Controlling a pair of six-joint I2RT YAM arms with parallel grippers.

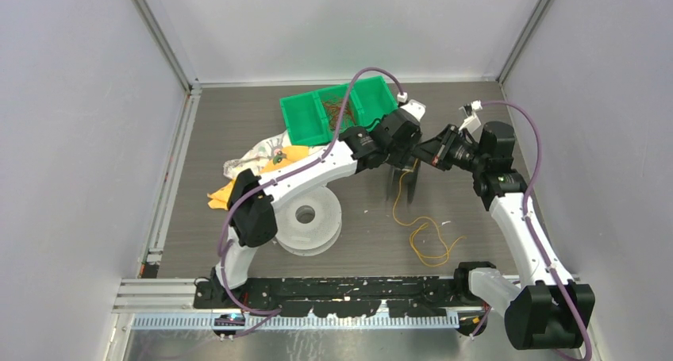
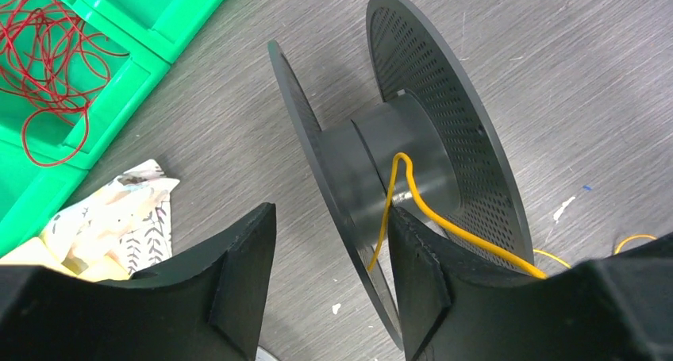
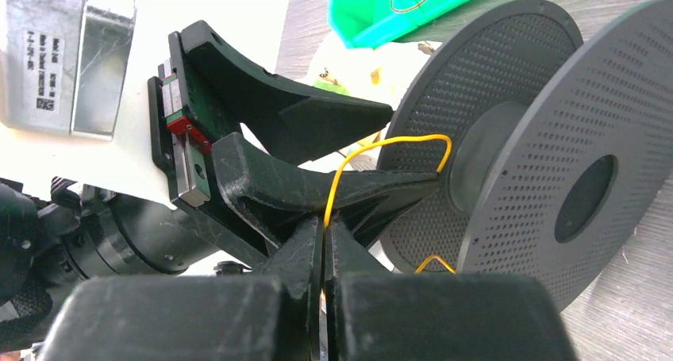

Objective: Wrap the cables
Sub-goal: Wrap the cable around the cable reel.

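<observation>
A bin (image 1: 304,121) sat at the back of the surface (image 1: 365,246). A spool (image 1: 412,188) stood on edge before it. A cable (image 1: 413,232) lay nearer still. Another spool (image 1: 308,218) lay flat, left.

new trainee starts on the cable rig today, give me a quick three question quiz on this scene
1. True or false: the right gripper is shut on the yellow cable.
2. What lies in the green bin? A) thin red cable B) a spool C) a screwdriver
3. Fill in: the left gripper has its jaws open around one ____ of the dark spool.
Key: 1 true; 2 A; 3 flange.
</observation>
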